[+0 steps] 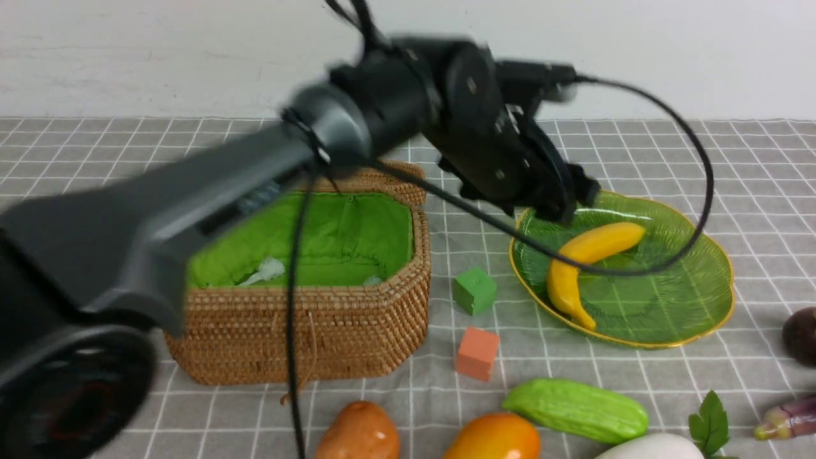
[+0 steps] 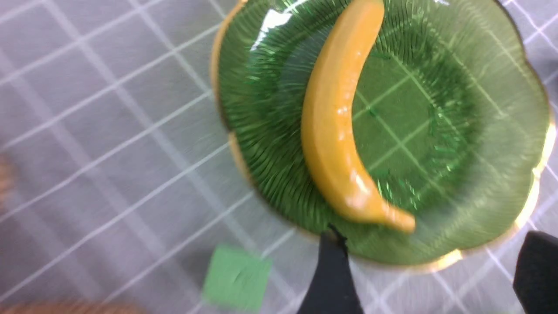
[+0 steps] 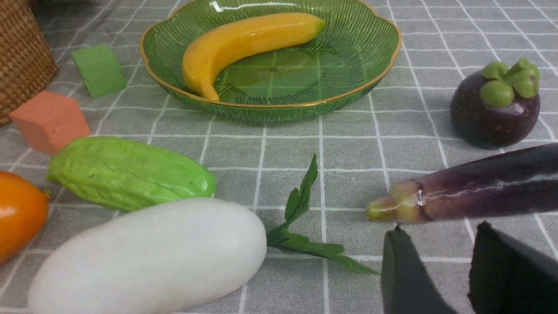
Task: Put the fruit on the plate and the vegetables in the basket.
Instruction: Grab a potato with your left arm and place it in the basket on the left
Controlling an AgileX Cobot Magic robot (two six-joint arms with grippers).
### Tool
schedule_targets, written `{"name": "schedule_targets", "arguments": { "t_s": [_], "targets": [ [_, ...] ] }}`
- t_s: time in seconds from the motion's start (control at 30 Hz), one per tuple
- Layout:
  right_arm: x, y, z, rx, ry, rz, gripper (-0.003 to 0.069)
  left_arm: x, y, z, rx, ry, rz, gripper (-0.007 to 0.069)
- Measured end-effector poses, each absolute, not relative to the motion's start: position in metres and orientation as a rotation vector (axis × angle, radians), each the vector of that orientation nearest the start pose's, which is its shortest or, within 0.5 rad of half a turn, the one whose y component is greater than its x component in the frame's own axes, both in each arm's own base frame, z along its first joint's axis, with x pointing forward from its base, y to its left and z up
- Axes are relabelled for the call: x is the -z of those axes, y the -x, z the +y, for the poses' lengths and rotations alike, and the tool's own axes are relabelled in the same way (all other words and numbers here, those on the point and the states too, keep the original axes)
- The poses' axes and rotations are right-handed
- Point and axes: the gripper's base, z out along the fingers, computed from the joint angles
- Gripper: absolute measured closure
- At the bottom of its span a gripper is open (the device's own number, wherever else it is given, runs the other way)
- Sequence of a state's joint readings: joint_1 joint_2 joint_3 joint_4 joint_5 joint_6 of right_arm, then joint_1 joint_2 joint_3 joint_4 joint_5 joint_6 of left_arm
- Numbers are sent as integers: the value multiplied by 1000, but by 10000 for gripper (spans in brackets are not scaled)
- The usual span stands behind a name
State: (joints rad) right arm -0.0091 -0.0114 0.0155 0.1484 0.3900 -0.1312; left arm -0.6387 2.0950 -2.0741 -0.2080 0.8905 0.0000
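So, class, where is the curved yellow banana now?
In the front view, the curved yellow banana lies in the green glass plate, on its left half, right of the woven basket and the green cube.

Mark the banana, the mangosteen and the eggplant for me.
banana [image 1: 599,245], front view, middle of its curve.
mangosteen [image 3: 490,117], right wrist view, dark purple body.
eggplant [image 3: 479,189], right wrist view, middle of purple shaft.

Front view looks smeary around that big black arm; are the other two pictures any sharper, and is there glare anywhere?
Front view: the left arm is smeared, while the banana and basket look fairly crisp. Left wrist view: everything is soft, the green cube worst, with white glare on the plate. Right wrist view: sharpest, with small highlights on the eggplant.
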Motion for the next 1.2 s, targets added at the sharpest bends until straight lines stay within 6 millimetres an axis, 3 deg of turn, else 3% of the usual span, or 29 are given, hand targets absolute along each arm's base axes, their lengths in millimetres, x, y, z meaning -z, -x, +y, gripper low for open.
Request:
{"name": "schedule_targets", "arguments": {
  "t_s": [0.13, 0.27, 0.33, 0.43, 0.47, 0.5, 0.57, 0.6, 0.73, 0.77, 0.8, 0.97, 1.2],
  "targets": [
    [-174, -52, 5, -51, 24, 1873, 418, -375, -362, -251, 500, -648, 2358, 109],
    [-174, -52, 5, -51, 24, 1873, 418, -409, -328, -198, 411, -582, 2312, 109],
    [-174, -52, 5, -51, 24, 1873, 418, -413, -317, -188, 381, -578, 2291, 109],
    [-174, -52, 5, -51, 24, 1873, 418, -425, -271, -154, 299, -566, 2177, 109],
    [-174, -52, 5, -51, 24, 1873, 418, -421, -269, -153, 296, -567, 2177, 109],
    [-174, -52, 5, -51, 24, 1873, 418, -420, -248, -141, 301, -555, 2127, 109],
    [-174, -52, 5, -51, 24, 1873, 418, -421, -234, -133, 319, -530, 2095, 109],
    [-174, -52, 5, -51, 24, 1873, 418, -413, -219, -125, 355, -492, 2088, 109],
    [-174, -52, 5, -51, 24, 1873, 418, -373, -198, -117, 449, -378, 2230, 120],
    [-174, -52, 5, -51, 24, 1873, 418, -371, -198, -117, 448, -374, 2240, 120],
    [-174, -52, 5, -51, 24, 1873, 418, -351, -196, -118, 473, -341, 2324, 127],
    [-174, -52, 5, -51, 24, 1873, 418, -296, -199, -128, 496, -319, 2617, 144],
    [-174, -52, 5, -51, 24, 1873, 418, -254, -212, -149, 518, -443, 2807, 146]
  ]
}}
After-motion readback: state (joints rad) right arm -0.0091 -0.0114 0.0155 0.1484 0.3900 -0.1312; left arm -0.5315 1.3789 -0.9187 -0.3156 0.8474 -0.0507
